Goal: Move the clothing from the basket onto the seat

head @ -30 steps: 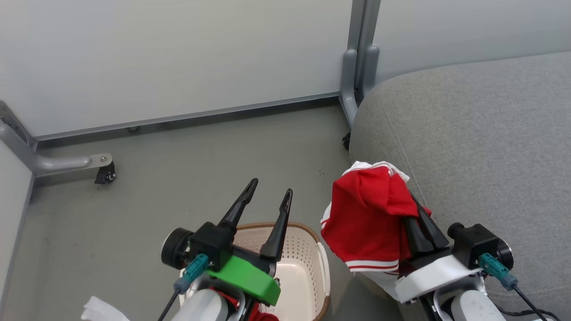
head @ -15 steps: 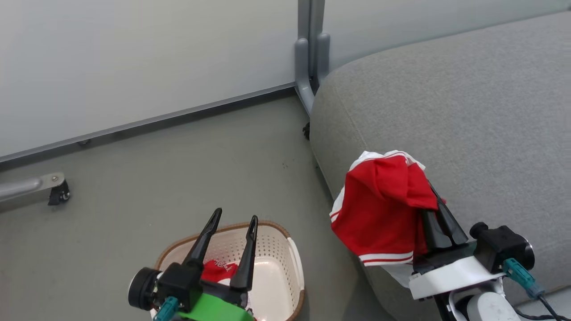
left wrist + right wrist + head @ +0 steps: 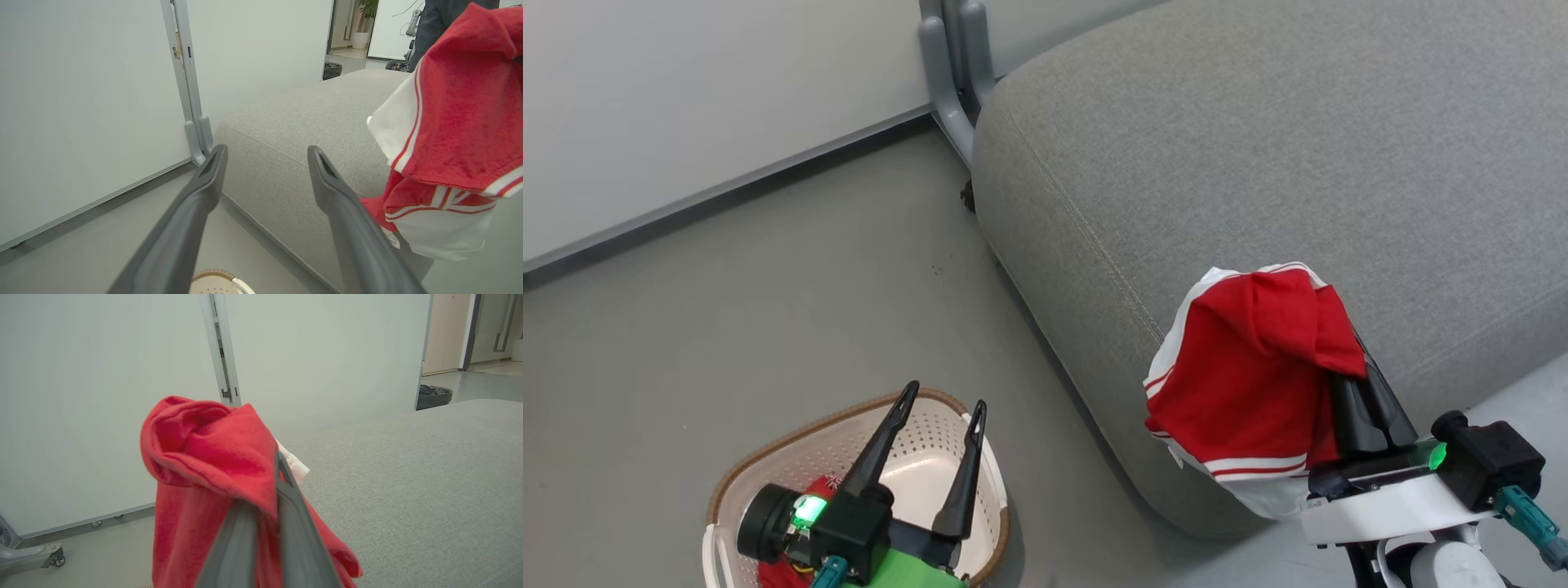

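right gripper (image 3: 1357, 385): jaws closed together on a red garment (image 3: 1250, 367) with white panels and white-striped hems. the cloth is bunched over the tips of the jaws and hangs down on the side towards the left arm. in the head view it overlaps the near edge of the grey seat (image 3: 1258, 147), its lower hem in front of the cushion's side face. whether cloth and cushion touch cannot be told. the left wrist view shows the garment hanging off the floor (image 3: 768, 310).

left gripper (image 3: 945, 396): jaws apart, nothing between them, held above the basket (image 3: 784, 469) and pointing towards the seat's corner.

basket: stands on the floor, apart from the seat, with its brown rim uppermost. a second red garment (image 3: 772, 573) lies inside, largely hidden behind the left arm.

seat: its top surface carries no clothing in the part seen. the stitched seam runs along its near edge.

surroundings: pale partition wall (image 3: 686, 98) behind, its grey post (image 3: 952, 73) at the seat's far corner.
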Controlling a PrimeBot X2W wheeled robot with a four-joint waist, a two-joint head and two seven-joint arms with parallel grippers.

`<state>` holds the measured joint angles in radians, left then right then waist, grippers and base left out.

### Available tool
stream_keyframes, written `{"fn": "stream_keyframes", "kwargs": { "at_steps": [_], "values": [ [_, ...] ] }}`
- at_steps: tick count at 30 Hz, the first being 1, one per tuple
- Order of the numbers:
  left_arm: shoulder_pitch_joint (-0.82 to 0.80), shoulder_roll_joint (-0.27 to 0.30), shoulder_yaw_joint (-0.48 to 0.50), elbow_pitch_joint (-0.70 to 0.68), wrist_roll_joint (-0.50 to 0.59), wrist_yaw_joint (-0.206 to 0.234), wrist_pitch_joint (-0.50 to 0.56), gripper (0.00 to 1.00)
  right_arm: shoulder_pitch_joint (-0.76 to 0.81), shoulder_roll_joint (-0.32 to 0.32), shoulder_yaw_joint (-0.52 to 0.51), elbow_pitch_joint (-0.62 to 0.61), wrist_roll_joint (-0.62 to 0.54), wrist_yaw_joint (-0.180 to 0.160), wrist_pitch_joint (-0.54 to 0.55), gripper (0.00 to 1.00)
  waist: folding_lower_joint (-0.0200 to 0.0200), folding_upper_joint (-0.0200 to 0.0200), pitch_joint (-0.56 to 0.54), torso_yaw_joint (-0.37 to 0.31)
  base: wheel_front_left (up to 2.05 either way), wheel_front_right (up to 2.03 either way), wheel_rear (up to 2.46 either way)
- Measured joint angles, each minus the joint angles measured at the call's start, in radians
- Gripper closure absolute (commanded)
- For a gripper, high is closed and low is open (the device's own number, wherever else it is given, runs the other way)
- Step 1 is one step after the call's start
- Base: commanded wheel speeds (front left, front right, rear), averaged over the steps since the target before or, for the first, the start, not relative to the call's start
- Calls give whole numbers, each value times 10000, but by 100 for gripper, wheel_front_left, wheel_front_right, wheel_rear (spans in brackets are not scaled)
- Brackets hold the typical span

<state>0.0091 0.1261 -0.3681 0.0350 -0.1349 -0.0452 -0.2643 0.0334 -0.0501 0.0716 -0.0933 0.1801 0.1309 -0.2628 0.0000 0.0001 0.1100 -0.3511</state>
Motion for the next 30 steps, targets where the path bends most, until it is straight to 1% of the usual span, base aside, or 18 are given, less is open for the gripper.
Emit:
{"fn": "stream_keyframes", "kwargs": {
  "at_steps": [4, 7, 12, 15, 18, 22, 24, 27, 30],
  "values": [
    [-163, 84, -236, 15, 274, -282, 0, 0, -43, 0, -69, -81, 148, 0, 0, 100, 0, 0, 477, -224, 0, 0, 0],
    [-501, 221, -466, 42, 424, -483, 0, 0, -499, 0, -240, -130, 441, 0, 0, 100, 0, 0, 902, -280, 0, 0, 0],
    [-1132, 537, -731, -13, 596, -683, 0, 0, -2125, 2, -988, -268, 972, 0, 0, 100, 0, 0, 1760, -166, 0, 0, 0],
    [-1483, 740, -790, -61, 612, -708, 0, 0, -3417, -48, -1509, -161, 959, -2, 0, 100, 0, 0, 2336, -5, 0, 0, 0],
    [-1801, 867, -842, -90, 650, -769, 0, 0, -4805, -462, -2057, 165, 984, 0, 0, 100, 1, 0, 2927, 204, 0, 0, 0],
    [-2230, 917, -976, -173, 606, -782, 2, 0, -6498, -1175, -2698, 1041, 1074, 0, 0, 100, 1, 0, 3722, 528, 0, 0, 0],
    [-2496, 959, -1103, -232, 604, -790, 0, 0, -7184, -1446, -2987, 1762, 1135, 0, -2, 100, 1, 0, 4111, 722, 0, 0, 0],
    [-2770, 1007, -1170, -205, 591, -796, 2, 0, -7836, -1684, -3313, 2928, 1131, 2, 0, 100, 1, 0, 4581, 1017, 0, 0, 0],
    [-3022, 989, -1189, -148, 570, -809, 0, 0, -8124, -1728, -3624, 4057, 1057, 2, 0, 100, 2, 0, 4906, 1367, 0, 0, 0]
  ]
}}
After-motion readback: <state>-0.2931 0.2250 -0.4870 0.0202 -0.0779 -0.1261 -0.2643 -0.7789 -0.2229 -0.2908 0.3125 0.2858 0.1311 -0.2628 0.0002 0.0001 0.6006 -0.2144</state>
